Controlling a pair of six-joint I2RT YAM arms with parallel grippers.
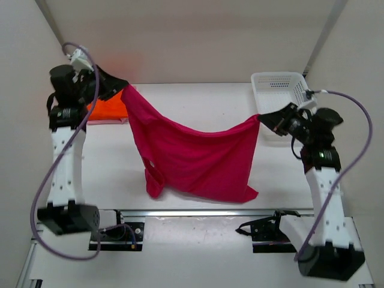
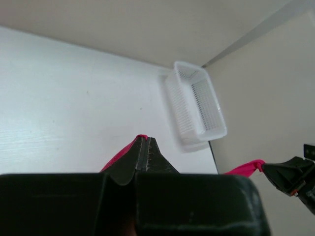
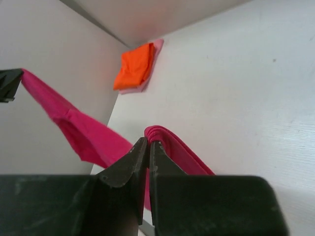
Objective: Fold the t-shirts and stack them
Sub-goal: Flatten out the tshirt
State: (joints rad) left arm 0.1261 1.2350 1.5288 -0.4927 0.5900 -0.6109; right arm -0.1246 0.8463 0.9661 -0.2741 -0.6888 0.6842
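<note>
Closest in my right wrist view, the right tool (image 3: 148,142) is clenched on a bunched edge of the magenta shirt (image 3: 93,137), with folds of cloth showing just past its tips. The left tool (image 2: 146,141) is clenched the same way on the opposite corner, a sliver of magenta poking out at its tip.

From above, the shirt hangs between the two tools like a hammock. Its long axis runs straight from one tool to the other, and the sagging middle and a sleeve droop below them toward the tabletop (image 1: 198,102). I can't tell whether the lower edge touches it.

The orange shirt (image 1: 107,111) lies folded on the pink shirt (image 3: 156,48), just beside and below the left tool and well apart from the right one. The basket (image 1: 282,90) sits just behind the right tool.

I judge the fold isn't yet made. The cloth first needs to be laid flat, and the left arm is nearer the stack.
</note>
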